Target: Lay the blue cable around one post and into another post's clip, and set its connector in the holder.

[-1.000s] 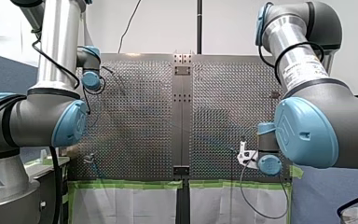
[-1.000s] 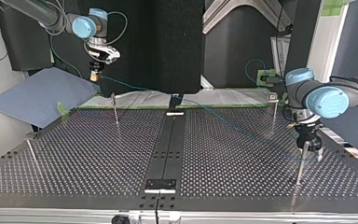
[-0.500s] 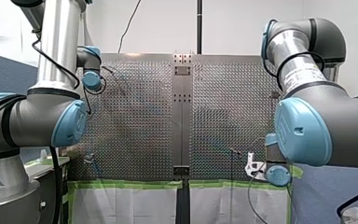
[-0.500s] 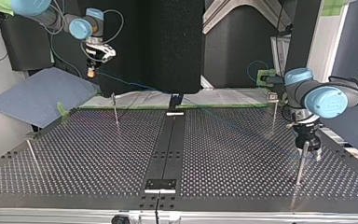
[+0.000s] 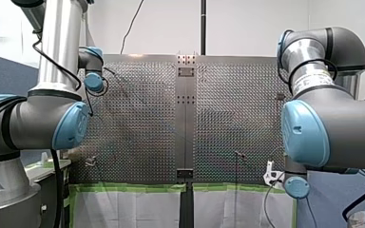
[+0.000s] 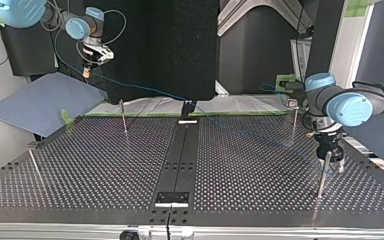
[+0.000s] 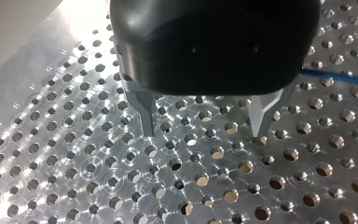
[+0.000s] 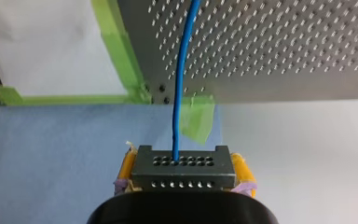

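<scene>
Right fingers [image 8: 240, 169], yellow-padded: clamped on both ends of the black connector [image 8: 182, 173]. The blue cable [image 8: 182, 84] leaves the connector's top face and runs straight back past the green tape [image 8: 121, 56] onto the desk [image 8: 270, 46].

My right gripper [image 6: 86, 74] hangs off the desk's far corner at the top view's left, above the blue mat [image 6: 45, 102]. A second ago it was nearer the far post [image 6: 123, 117]. It has carried outward, and the cable is strung out longer behind it.

Left fingers [image 7: 144, 112], bare metal: spread, nothing between them, cable passing just beside. My left gripper [image 6: 330, 159] is unmoved, by the near post [image 6: 321, 177] at the top view's right.

Judgement: slack is being drawn out. Whether the cable wraps the near post, cannot tell. The connector is not yet in any holder, and clip routing lies ahead.
</scene>
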### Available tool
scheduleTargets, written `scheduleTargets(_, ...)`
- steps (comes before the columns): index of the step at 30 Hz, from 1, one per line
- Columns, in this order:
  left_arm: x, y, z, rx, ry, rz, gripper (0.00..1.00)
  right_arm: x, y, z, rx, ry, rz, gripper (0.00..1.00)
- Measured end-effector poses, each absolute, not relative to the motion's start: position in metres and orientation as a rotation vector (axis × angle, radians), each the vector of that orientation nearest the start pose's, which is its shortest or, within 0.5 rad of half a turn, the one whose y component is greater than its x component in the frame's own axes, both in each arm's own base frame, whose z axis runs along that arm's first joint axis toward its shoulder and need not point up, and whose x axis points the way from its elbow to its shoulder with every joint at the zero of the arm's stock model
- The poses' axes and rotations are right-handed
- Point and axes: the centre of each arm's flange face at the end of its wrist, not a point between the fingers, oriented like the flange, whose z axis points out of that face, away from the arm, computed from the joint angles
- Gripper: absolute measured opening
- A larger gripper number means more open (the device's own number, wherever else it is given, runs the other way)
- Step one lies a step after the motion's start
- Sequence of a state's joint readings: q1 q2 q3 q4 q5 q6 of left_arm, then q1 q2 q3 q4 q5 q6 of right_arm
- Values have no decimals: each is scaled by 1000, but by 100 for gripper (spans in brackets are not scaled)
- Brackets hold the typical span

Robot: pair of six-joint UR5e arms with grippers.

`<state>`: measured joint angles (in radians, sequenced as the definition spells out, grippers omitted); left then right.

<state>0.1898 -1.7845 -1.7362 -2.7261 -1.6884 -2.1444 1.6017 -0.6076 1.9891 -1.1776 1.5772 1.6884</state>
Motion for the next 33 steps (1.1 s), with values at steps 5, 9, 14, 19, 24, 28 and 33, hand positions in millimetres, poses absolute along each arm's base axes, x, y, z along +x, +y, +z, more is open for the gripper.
scheduleTargets(5, 570, -14, 337, -659, 1390, -214, 100, 138, -492, -115, 1299, -1448, 1186, 0)
scheduleTargets(9, 570, -14, 337, -660, 1391, -213, 100, 132, -490, -129, 1288, -1451, 1180, 0)
scheduleTargets(14, 570, -14, 337, -659, 1391, -213, 100, 127, -485, -145, 1289, -1461, 1169, 0)
scheduleTargets(19, 570, -14, 337, -658, 1390, -214, 100, 126, -479, -164, 1317, -1477, 1150, 0)
scheduleTargets(24, 570, -14, 337, -658, 1390, -215, 100, 128, -485, -170, 1351, -1460, 1142, 0)
scheduleTargets(28, 570, -14, 337, -659, 1390, -214, 100, 133, -493, -164, 1389, -1418, 1164, 0)
scheduleTargets(33, 570, -15, 337, -658, 1391, -214, 100, 142, -501, -149, 1423, -1381, 1195, 0)
